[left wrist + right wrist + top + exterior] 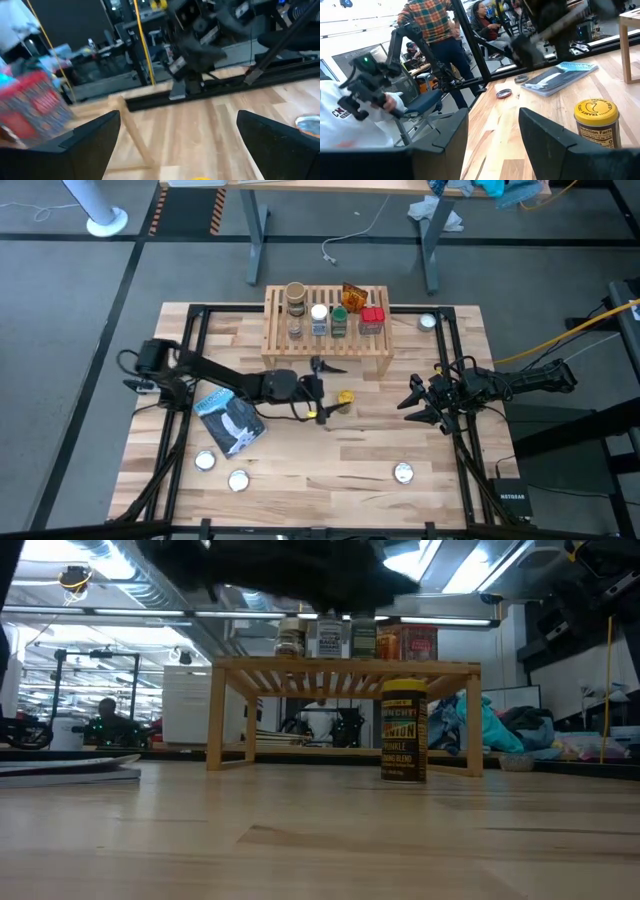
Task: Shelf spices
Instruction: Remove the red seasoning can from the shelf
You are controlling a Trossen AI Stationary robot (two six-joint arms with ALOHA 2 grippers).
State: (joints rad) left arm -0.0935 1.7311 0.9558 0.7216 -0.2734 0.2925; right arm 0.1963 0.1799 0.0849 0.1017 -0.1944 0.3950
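- Left gripper (322, 392) hovers with fingers spread wide, just left of the yellow-lidded jar (345, 397), gripping nothing.
- That jar stands on the table (330, 455), near the shelf (300, 338).
- Other spices (332, 313) sit on the shelf.
- Right gripper (412, 402) waits at right, partly spread, empty.

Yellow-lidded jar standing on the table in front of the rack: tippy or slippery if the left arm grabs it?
The yellow-lidded cylindrical jar stands upright, taller than wide, so a high push probably tips it. Tipped, its round body would likely roll. The printed label looks smooth, maybe slippery.
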